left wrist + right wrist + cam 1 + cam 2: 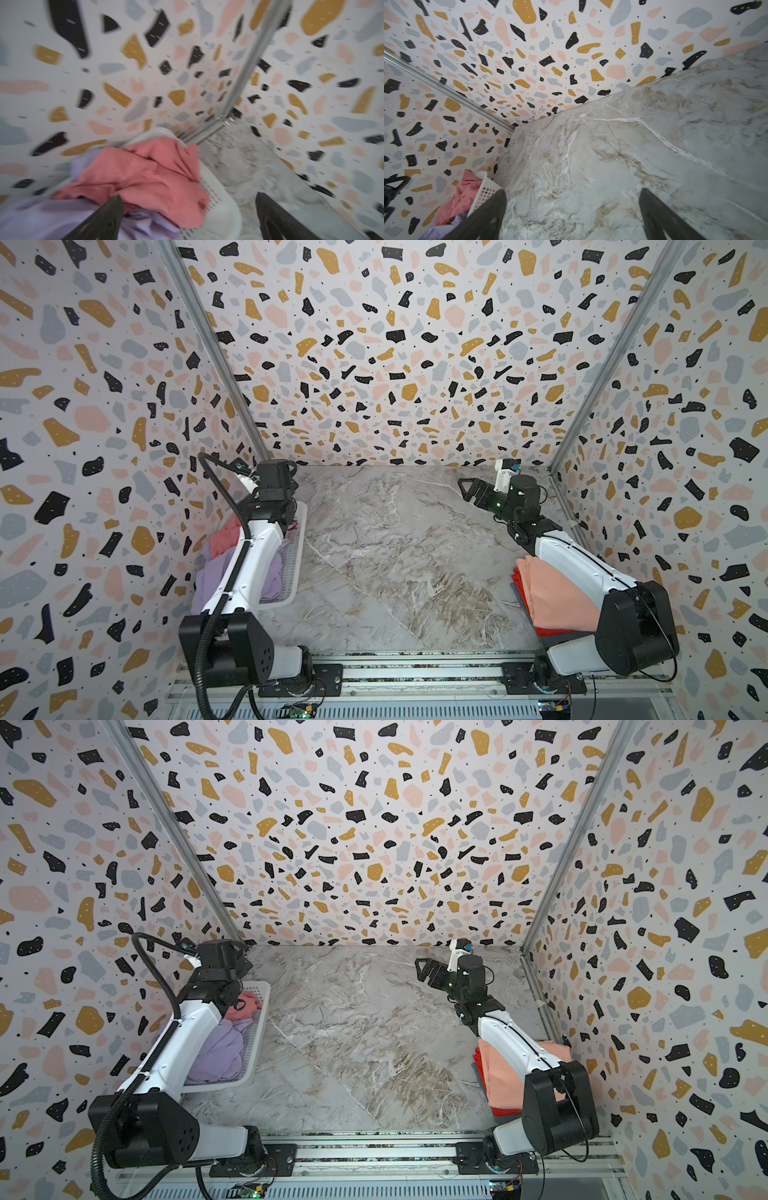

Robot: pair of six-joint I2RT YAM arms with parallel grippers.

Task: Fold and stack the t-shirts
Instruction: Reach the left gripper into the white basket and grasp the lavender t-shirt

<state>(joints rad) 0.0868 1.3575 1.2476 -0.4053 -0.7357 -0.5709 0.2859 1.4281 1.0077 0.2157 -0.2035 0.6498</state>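
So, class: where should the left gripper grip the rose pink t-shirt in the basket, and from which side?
Probably a raised crease of the rose pink t-shirt, from above: it lies crumpled atop the lilac t-shirt, and the white basket hems in its sides.

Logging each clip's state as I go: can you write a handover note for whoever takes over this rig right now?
Left claw: open, empty, above the white basket, over the rose pink shirt.
Right claw: open, empty, above the far right of the table.
Things: the rose pink shirt and the lilac shirt lie crumpled in the basket at the left. The peach shirt lies folded on the red shirt, near right.
Done: three shirts stacked.
Left: take out, fold and stack the rose pink shirt and the lilac shirt.
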